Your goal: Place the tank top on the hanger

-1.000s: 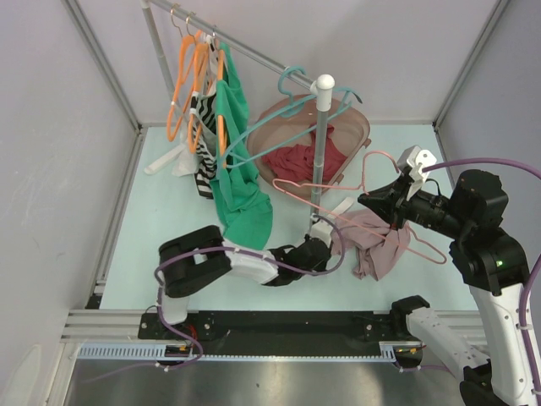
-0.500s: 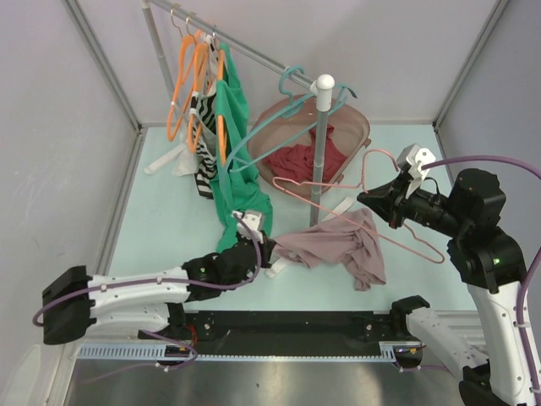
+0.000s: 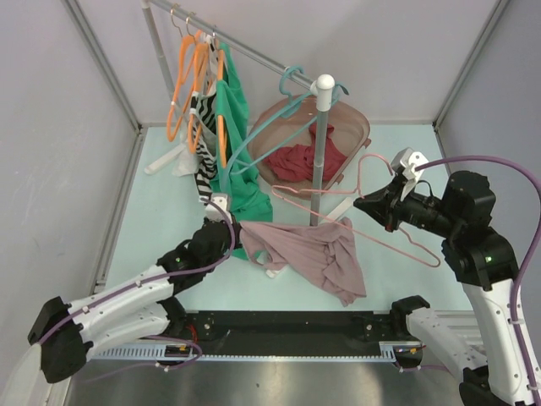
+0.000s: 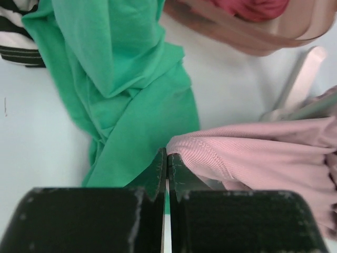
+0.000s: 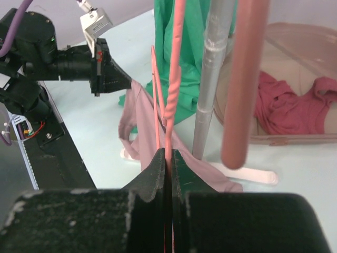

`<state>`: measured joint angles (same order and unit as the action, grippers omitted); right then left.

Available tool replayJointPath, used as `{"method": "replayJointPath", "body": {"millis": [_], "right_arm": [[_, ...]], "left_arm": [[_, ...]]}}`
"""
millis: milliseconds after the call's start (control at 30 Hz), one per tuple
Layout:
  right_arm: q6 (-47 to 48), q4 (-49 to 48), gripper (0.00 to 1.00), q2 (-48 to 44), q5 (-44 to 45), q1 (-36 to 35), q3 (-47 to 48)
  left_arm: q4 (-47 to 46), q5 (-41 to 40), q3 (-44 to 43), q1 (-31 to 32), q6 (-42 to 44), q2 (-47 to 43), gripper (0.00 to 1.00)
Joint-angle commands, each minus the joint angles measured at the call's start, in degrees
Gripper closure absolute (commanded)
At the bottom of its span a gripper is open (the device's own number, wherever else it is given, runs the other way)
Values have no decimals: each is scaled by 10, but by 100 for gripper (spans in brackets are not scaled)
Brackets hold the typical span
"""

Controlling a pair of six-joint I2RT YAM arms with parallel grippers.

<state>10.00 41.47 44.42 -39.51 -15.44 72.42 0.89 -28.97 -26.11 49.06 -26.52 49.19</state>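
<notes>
Top external view: the tank top has been pulled out wide, its edge pinched tight between the fingers of the left gripper. The hanger is clamped between the fingers of the right gripper, so it can now be slid in

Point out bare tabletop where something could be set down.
Free: the table strip between left wall and green garment, and the corner right of the basket. Crowded: middle, around rack pole and tank top.
</notes>
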Motion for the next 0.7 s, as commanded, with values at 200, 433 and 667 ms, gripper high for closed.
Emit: {"method": "replayJointPath", "body": {"millis": [200, 433, 667], "right_arm": [[-25, -26, 100, -13, -9, -1, -40], [-29, -34, 100, -9, -11, -6, -58], [-28, -31, 100, -9, -7, -15, -62]], "left_arm": [[7, 72, 0, -56, -32, 68, 35], [-52, 148, 94, -56, -166, 0, 29], [-108, 171, 113, -56, -221, 61, 33]]}}
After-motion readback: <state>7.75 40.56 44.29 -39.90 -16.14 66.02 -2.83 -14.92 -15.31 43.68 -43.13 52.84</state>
